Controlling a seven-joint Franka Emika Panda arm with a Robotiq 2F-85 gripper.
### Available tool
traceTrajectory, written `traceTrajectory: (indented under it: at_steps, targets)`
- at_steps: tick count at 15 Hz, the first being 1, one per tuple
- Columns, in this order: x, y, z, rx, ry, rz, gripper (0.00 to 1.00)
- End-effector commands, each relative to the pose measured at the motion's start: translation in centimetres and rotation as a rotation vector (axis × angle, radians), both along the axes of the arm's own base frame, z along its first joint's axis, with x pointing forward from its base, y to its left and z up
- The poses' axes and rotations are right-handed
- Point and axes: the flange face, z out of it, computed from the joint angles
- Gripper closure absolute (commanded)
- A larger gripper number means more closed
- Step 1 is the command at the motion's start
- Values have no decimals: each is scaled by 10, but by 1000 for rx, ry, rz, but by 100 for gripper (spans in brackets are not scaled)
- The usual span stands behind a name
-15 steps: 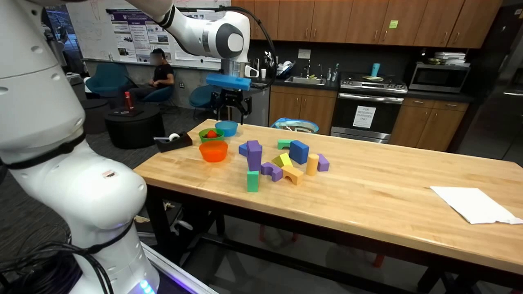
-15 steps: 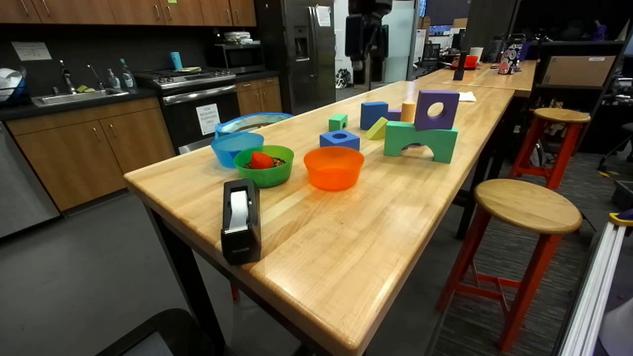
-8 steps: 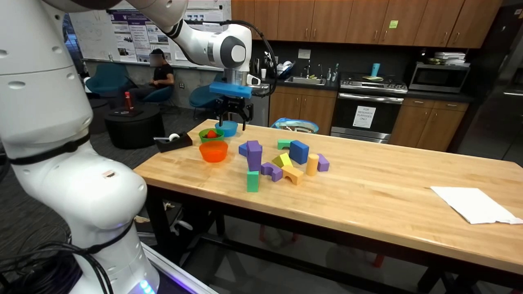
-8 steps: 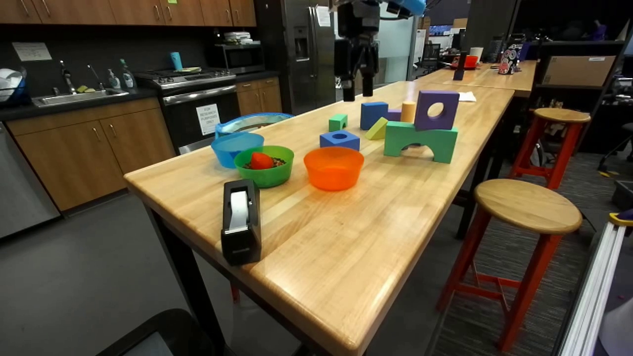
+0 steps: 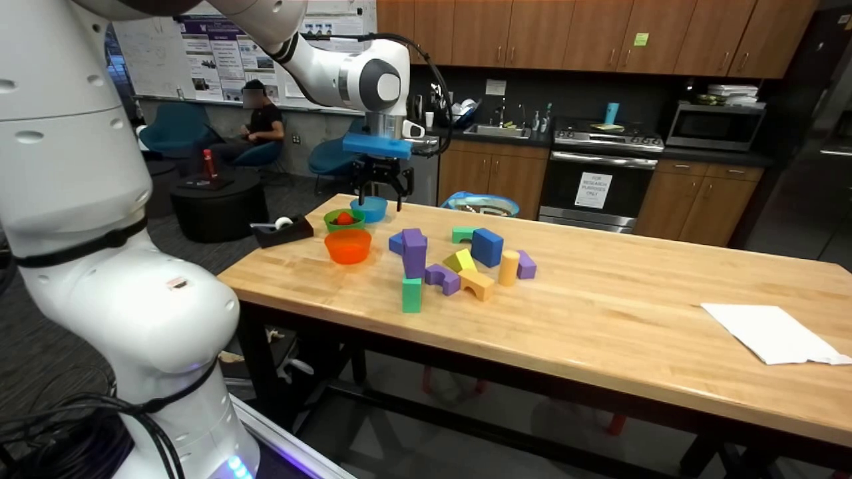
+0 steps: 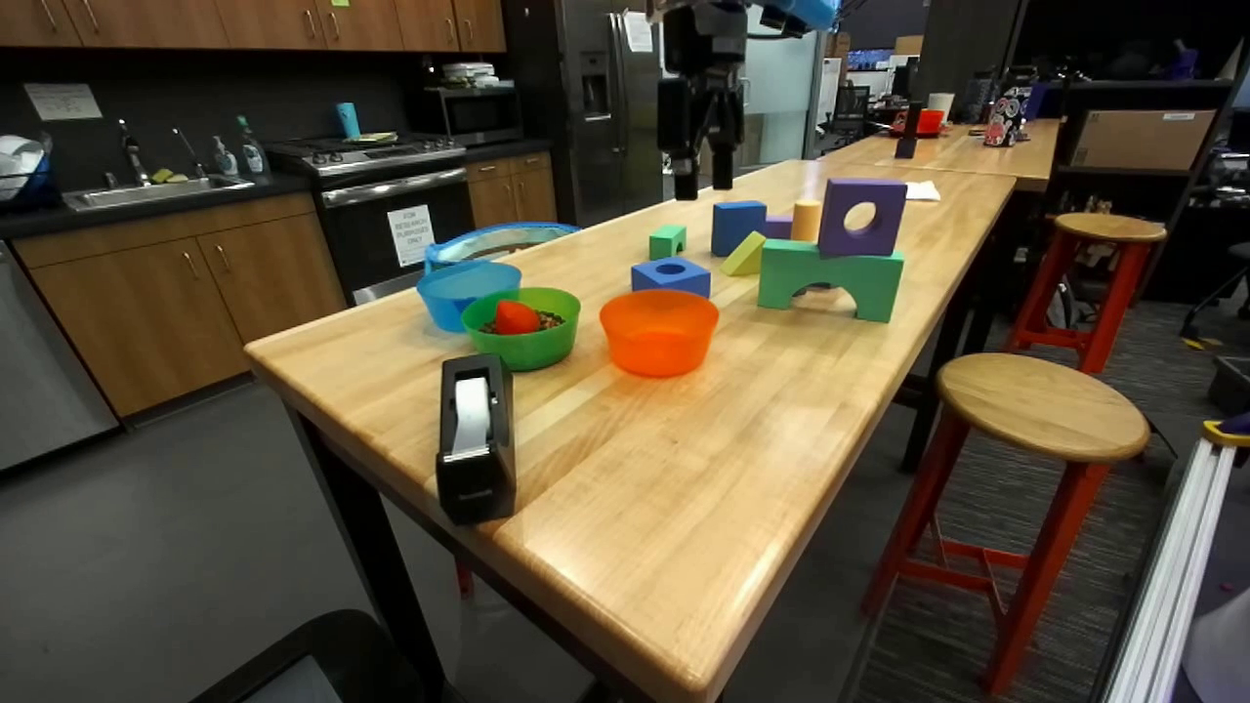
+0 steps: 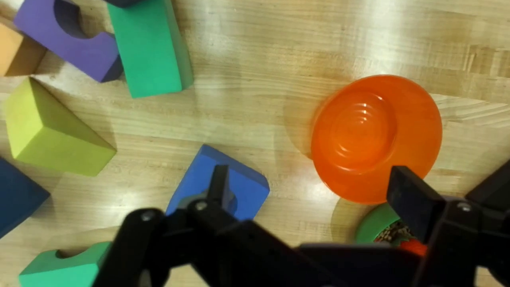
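Claw (image 7: 311,184) is spread wide, nothing in it; coming down off-center could easily tip the orange bowl (image 6: 659,340) imo

In an exterior view, three bowls (image 6: 659,340) sit on the table (image 6: 635,517) behind the tape dispenser (image 6: 478,491). Farther back and mostly to the right lie blocks (image 6: 736,229), with an upper block (image 6: 890,223) resting on an arch block (image 6: 828,268).
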Motion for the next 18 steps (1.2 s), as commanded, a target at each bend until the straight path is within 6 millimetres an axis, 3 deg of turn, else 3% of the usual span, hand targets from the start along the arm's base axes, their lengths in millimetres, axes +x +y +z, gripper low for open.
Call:
traceTrajectory:
  at_steps: [1,9,18]
  targets:
    - [0,2,11,-69,-125,133,0]
    - [20,-26,24,-100,-283,148,0]
    - [22,-93,33,-129,-326,98,0]
